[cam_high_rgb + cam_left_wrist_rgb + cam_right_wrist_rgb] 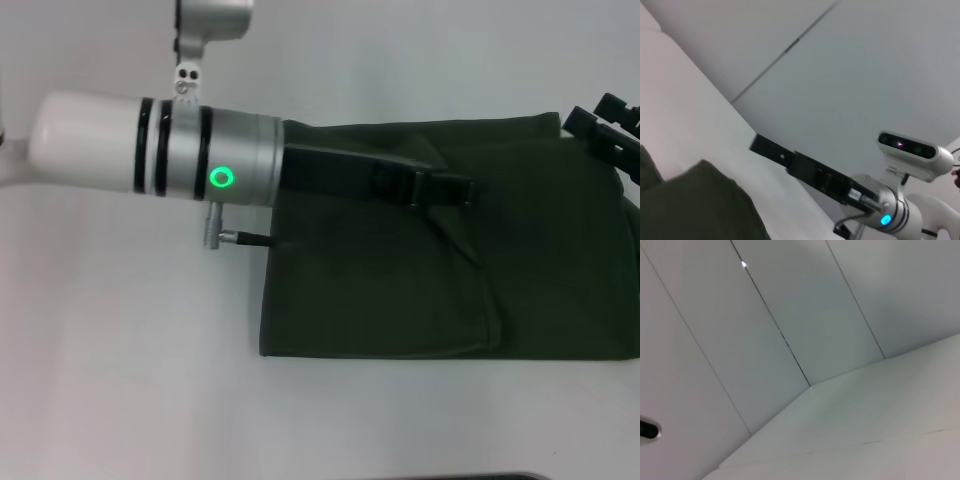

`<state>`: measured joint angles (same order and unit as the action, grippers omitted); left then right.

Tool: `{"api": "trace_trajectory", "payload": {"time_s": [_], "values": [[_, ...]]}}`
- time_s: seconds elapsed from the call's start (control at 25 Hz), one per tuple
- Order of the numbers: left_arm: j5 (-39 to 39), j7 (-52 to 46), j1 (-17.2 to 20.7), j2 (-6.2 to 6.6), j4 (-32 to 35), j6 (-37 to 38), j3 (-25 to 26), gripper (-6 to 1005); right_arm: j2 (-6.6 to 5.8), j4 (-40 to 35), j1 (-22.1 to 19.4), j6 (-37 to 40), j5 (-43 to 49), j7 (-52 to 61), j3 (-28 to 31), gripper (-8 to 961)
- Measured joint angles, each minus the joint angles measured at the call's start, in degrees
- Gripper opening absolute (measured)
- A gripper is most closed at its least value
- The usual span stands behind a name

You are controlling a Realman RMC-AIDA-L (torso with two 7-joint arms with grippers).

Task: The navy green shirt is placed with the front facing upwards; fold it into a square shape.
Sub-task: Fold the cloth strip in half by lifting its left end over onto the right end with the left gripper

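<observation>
Shirt [420, 270] lay folded lengthwise across frame centre-right; left gripper [455, 190] over its upper edge, right gripper [605, 125] at upper-right corner; jaw states unclear.

Bright even light, soft blur, faint shadows.

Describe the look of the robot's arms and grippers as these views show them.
The left arm is a white cylinder ending in a silver segment with black bands and a glowing green ring light; a thin black cable plugs in beneath. Its left gripper is long, flat and black. The right gripper is also black; in the left wrist view, the right arm is silver-white with a blue ring light.
</observation>
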<state>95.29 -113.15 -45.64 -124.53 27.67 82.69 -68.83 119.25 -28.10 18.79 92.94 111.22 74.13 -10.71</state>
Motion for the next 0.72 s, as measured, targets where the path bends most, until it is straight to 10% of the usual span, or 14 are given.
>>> {"api": "trace_trajectory", "payload": {"time_s": [0.72], "values": [[-0.5, 7.8, 12.0, 1.41, 8.7, -0.2, 2.8, 781, -2.23, -13.9, -1.0, 11.9, 12.3, 24.6, -1.9, 900]]}}
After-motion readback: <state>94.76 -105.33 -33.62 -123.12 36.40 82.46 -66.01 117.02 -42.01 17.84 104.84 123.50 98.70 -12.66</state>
